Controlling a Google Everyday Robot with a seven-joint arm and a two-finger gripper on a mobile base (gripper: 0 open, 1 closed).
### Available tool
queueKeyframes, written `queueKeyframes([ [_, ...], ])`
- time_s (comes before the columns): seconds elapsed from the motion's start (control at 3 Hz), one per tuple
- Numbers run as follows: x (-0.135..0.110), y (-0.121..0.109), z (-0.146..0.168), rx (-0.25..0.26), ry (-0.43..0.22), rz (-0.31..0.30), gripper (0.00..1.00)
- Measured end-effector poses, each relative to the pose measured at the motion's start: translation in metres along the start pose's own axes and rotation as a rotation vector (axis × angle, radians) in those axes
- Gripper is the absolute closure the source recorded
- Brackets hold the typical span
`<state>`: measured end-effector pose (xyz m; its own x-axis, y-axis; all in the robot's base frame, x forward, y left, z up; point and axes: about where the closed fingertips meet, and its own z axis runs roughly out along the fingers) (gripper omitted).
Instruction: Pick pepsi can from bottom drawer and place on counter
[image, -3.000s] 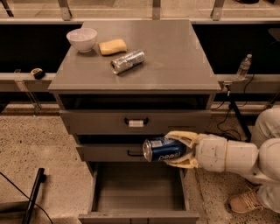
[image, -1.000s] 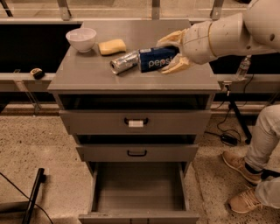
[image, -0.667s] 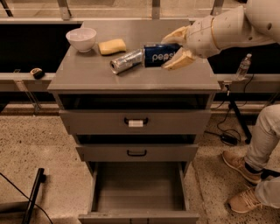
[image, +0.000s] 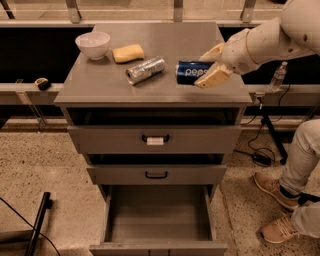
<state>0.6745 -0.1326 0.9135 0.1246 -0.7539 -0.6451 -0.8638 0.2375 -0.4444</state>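
Observation:
The pepsi can (image: 191, 71) is dark blue with white lettering and lies sideways in my gripper (image: 211, 64), which is shut on it. The can is at or just above the counter (image: 165, 85), right of centre; I cannot tell whether it touches. My arm reaches in from the upper right. The bottom drawer (image: 158, 214) is pulled open below and its grey floor is bare.
A silver-grey can (image: 145, 69) lies on its side just left of the pepsi can. A yellow sponge (image: 128, 53) and a white bowl (image: 93, 45) sit at the counter's back left. A person's legs (image: 292, 185) are at the right. The two upper drawers are closed.
My gripper carried the pepsi can up from the drawer front to over the counter, then moved slightly right and down toward the top. The other things have not moved.

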Motion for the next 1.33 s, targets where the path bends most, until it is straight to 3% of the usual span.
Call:
queueKeyframes([
  [0.33,0.015,-0.001,0.019,-0.012,0.0,0.098,1.0],
  [0.67,0.018,-0.007,0.035,0.008,-0.049,0.163,1.0],
  [1.0,0.02,-0.015,0.044,0.035,-0.074,0.206,0.82],
  [1.33,0.028,-0.012,0.055,0.039,-0.059,0.236,0.58],
])
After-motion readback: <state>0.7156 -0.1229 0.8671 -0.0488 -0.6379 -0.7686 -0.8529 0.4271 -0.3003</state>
